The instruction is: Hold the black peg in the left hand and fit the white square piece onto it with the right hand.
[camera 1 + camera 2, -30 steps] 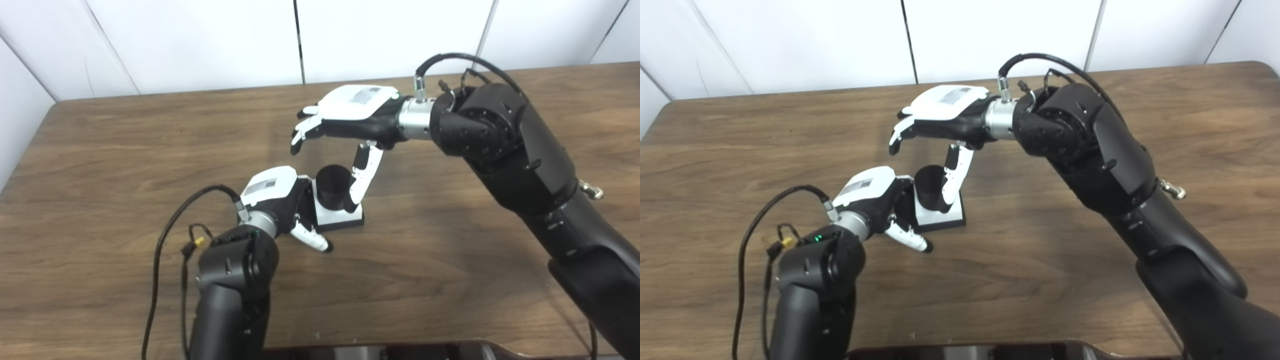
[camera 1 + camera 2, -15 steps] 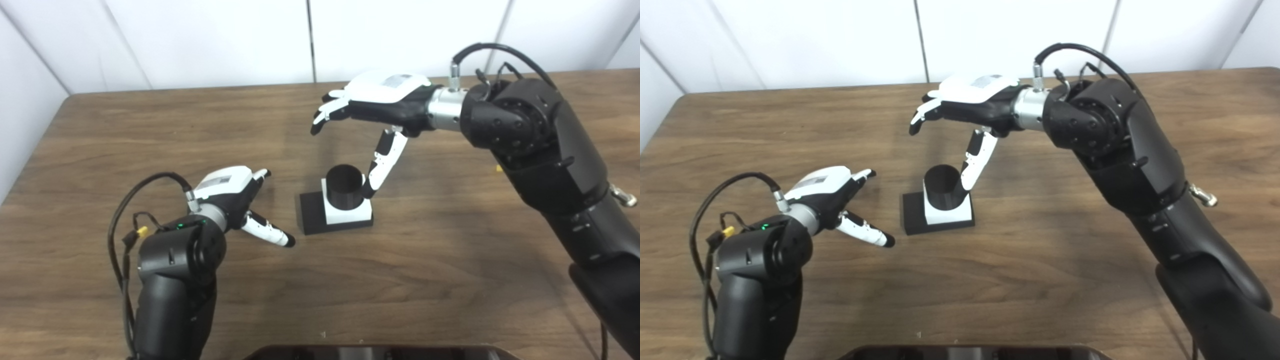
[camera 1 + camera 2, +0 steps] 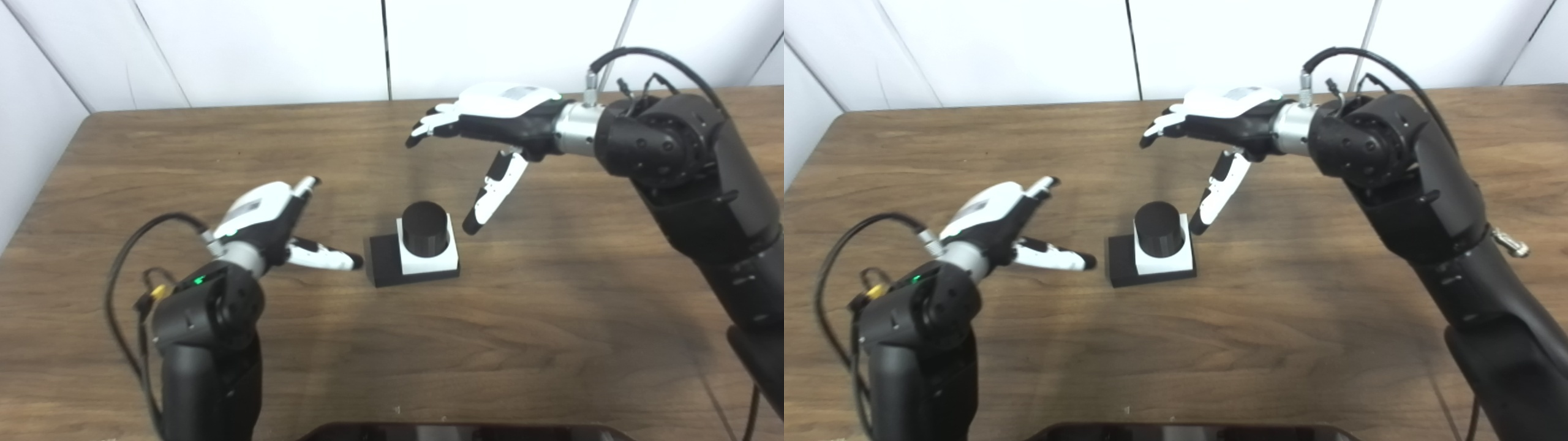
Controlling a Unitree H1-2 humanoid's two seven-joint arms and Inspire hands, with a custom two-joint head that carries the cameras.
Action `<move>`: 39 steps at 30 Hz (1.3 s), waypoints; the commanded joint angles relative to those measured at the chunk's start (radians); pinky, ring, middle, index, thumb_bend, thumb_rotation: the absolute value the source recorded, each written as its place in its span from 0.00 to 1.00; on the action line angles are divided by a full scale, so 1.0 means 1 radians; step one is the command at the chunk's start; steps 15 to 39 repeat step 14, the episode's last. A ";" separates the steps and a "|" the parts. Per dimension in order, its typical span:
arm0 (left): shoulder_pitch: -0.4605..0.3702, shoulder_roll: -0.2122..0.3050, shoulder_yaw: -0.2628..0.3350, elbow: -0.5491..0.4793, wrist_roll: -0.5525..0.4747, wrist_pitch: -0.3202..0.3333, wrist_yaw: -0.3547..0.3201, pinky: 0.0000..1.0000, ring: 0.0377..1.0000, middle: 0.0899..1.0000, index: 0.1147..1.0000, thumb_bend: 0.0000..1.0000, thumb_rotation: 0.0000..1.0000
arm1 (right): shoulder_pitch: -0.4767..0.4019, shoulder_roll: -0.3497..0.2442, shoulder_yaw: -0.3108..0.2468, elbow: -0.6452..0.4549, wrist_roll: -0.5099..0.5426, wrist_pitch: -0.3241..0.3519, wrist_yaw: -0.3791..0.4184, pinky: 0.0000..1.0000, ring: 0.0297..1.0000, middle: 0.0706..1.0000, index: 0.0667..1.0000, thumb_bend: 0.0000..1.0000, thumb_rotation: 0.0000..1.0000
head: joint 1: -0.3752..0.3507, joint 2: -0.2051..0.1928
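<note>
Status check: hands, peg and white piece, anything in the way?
Left hand open, clear of the peg. Right hand open, above and behind it. White square piece seated around black peg on the table. Nothing in the way.

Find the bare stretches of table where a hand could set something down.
Bare table lies behind the left hand, and in front of the black peg with its white square piece. It is crowded around the peg, between the left hand and right hand.
</note>
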 commanded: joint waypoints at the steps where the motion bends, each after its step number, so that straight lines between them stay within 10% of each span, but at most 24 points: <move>1: 0.006 -0.006 0.046 -0.013 -0.114 -0.009 0.162 0.79 0.93 0.95 1.00 0.83 0.52 | 0.004 -0.033 -0.043 -0.008 0.011 0.025 -0.045 0.96 0.99 0.95 0.93 1.00 0.57 | -0.008 -0.001; 7: 0.075 -0.065 0.160 0.066 -0.493 -0.049 0.466 0.76 0.89 0.94 1.00 0.53 0.50 | 0.137 -0.006 -0.157 0.001 0.022 0.092 -0.195 0.81 0.90 0.93 0.98 0.72 0.88 | -0.055 -0.011; 14: 0.124 -0.080 0.241 0.142 -0.911 -0.036 0.574 0.99 0.99 1.00 1.00 0.46 0.98 | 0.332 0.172 -0.408 0.012 0.218 0.169 -0.456 0.94 0.96 1.00 1.00 0.55 1.00 | -0.113 -0.014; 39: 0.124 -0.080 0.241 0.142 -0.911 -0.036 0.574 0.99 0.99 1.00 1.00 0.46 0.98 | 0.332 0.172 -0.408 0.012 0.218 0.169 -0.456 0.94 0.96 1.00 1.00 0.55 1.00 | -0.113 -0.014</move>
